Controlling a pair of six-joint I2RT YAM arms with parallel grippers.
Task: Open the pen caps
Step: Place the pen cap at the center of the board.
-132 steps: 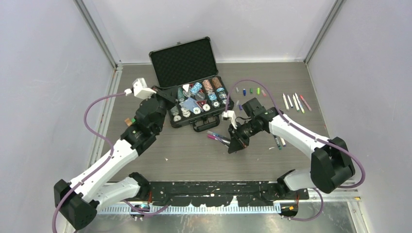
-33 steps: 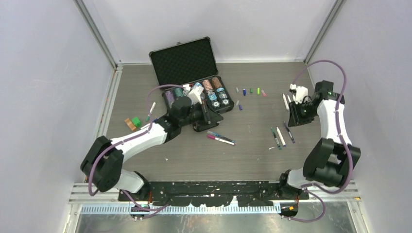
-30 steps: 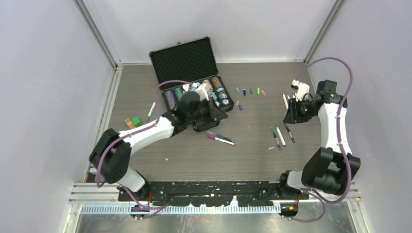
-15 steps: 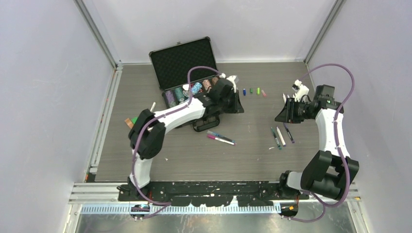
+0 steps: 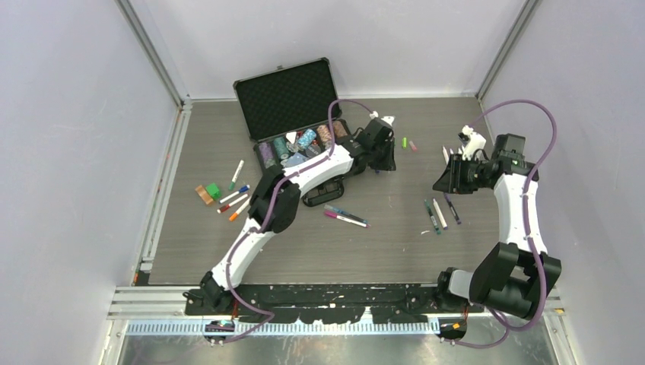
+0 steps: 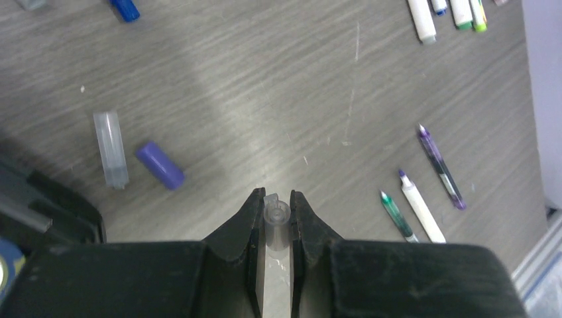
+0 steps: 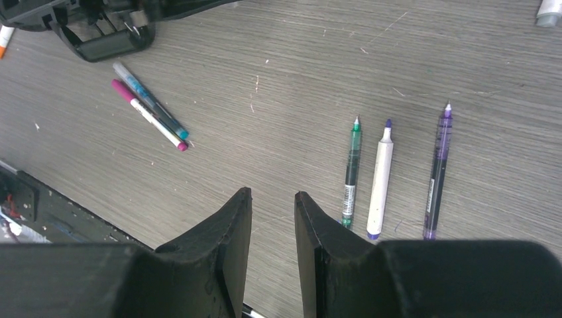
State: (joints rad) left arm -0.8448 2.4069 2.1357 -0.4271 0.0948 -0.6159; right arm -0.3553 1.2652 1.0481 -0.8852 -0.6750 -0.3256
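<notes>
Clear cap is pinched in the left gripper; released high, it could be bounced toward the purple cap at ten o'clock; right gripper is held ajar, empty.

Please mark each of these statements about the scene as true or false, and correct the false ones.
1. The left hand grips a clear cap between its fingers. True.
2. The right hand holds a pen. False: its jaws stand apart with nothing between them.
3. The black case is closed. False: its lid stands open and the poker chips show.
4. A purple cap lies beside a loose clear cap on the table. True.
5. The green pen, the white pen and the purple pen are capped. False: their tips are bare.
</notes>
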